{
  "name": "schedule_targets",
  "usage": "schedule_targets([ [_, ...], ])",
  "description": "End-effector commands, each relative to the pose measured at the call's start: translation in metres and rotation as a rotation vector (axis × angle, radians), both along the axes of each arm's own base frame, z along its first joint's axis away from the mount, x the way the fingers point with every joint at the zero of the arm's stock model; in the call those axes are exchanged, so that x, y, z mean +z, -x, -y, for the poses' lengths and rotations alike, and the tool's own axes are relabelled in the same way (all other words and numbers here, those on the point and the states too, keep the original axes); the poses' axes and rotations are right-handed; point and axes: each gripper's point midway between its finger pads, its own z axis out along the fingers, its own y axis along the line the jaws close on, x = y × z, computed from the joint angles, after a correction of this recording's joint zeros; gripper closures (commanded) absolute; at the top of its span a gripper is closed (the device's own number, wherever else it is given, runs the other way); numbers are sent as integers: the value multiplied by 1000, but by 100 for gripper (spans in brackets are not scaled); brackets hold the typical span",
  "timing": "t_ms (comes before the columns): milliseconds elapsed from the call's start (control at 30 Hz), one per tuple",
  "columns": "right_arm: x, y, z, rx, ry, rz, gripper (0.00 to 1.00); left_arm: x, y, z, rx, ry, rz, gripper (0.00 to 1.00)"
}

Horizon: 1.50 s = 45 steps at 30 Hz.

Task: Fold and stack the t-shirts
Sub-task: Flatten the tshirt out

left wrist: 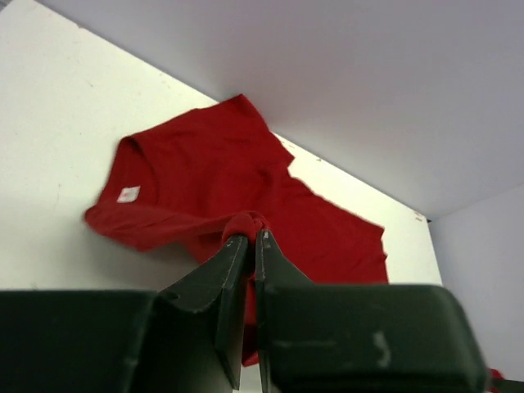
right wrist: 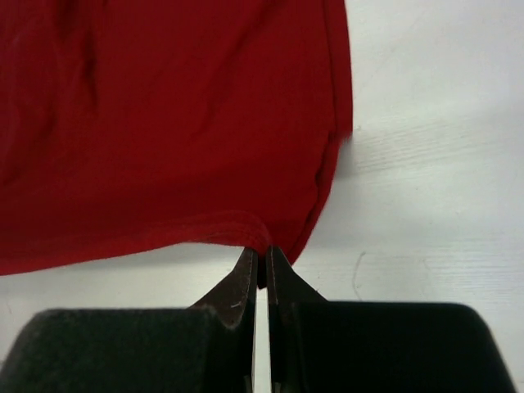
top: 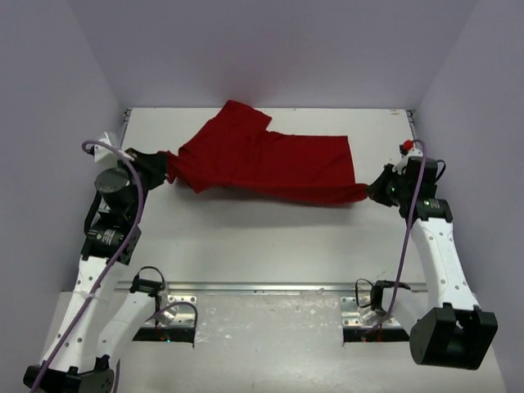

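left tool [top: 166, 173] is clamped on the left end of the t-shirt [top: 270, 160]; right tool [top: 372, 191] is clamped on its near-right hem corner. it's spread between them over the far counter [top: 270, 237].

One deep-red t-shirt [top: 270, 164], one white counter [top: 270, 237], two robot arms, left arm [top: 110, 233] and right arm [top: 435, 246], two claws, left claw [top: 166, 169] and right claw [top: 370, 191], two purple cables [top: 140, 195], one white label [left wrist: 128, 194]
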Motion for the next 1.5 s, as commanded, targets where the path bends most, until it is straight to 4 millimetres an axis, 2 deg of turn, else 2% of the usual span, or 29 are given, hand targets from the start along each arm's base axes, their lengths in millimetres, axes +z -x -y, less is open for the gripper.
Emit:
schedule_targets([
  [0, -33, 24, -4, -28, -43, -58, 99, -34, 14, 8, -26, 60, -102, 95],
  [33, -37, 31, -5, -32, -46, -58, 99, -54, 18, 10, -28, 79, -155, 97],
  [67, -53, 40, -6, -46, -53, -97, 99, -67, 24, 10, -31, 80, -201, 99],
  [100, -56, 43, -7, -62, -72, -102, 99, -79, 29, 9, -24, 84, -237, 99],
  [167, -64, 52, -8, -79, -85, -111, 99, -88, 39, 12, -34, 111, -267, 99],
  [200, -65, 55, -8, -96, -92, -114, 99, -98, 44, 22, -87, 131, -286, 99],
  [267, -63, 59, -7, -111, -96, -89, 99, -102, 55, 31, -129, 162, -297, 99],
  [400, -62, 67, -3, -135, -79, -82, 99, -120, 70, 24, -98, 151, -338, 100],
  [533, -71, 76, -8, -145, -112, -89, 99, -113, 73, 24, -90, 162, -338, 100],
  [567, -78, 81, -11, -144, -127, -99, 99, -111, 76, 24, -95, 157, -332, 100],
  [667, -77, 87, -15, -150, -156, -88, 99, -104, 85, 23, -99, 154, -329, 100],
  [900, -65, 100, -28, -92, -191, -74, 99, -83, 106, 23, -116, 166, -295, 100],
  [967, -48, 96, -32, -50, -194, -22, 99, -68, 101, 21, -118, 145, -243, 100],
  [1000, -40, 93, -30, -41, -175, -7, 99, -47, 96, 14, -83, 128, -201, 100],
  [1033, -30, 87, -27, -42, -157, 9, 99, -34, 90, 11, -73, 94, -183, 100],
  [1067, -3, 74, -23, -35, -135, 41, 99, -29, 68, 7, -41, 71, -204, 100],
  [1100, 12, 67, -20, -38, -121, 61, 99, 6, 58, 7, -41, 64, -144, 100],
  [1133, 31, 56, -18, -38, -108, 99, 99, 24, 46, 7, -43, 39, -121, 100],
  [1167, 68, 37, -10, -60, -80, 149, 99, 22, 20, 5, -15, 23, -185, 100],
  [1200, 82, 30, -8, -59, -76, 145, 99, 76, 14, 6, -19, 29, -86, 100],
  [1233, 127, 9, -5, -45, -55, 203, 99, 88, -6, 8, -21, 6, -98, 100],
  [1267, 148, 1, -3, -50, -53, 229, 99, 152, -2, 4, -5, 15, 34, 100],
  [1300, 168, -7, -4, -40, -57, 259, 99, 166, -23, 7, -23, -27, 48, 100],
  [1333, 225, -13, -5, -23, -45, 381, 99, 192, -28, 11, -50, -47, 103, 100],
  [1367, 228, -35, -7, 6, -63, 357, 99, 248, -18, 13, -68, -59, 238, 100],
  [1400, 277, -41, -7, 20, -47, 459, 99, 257, -41, 18, -84, -108, 260, 100],
  [1433, 287, -53, -8, 31, -48, 469, 99, 273, -47, 21, -102, -124, 299, 100],
  [1467, 280, -83, -5, 39, -54, 431, 99, 317, -32, 22, -108, -135, 413, 100],
])
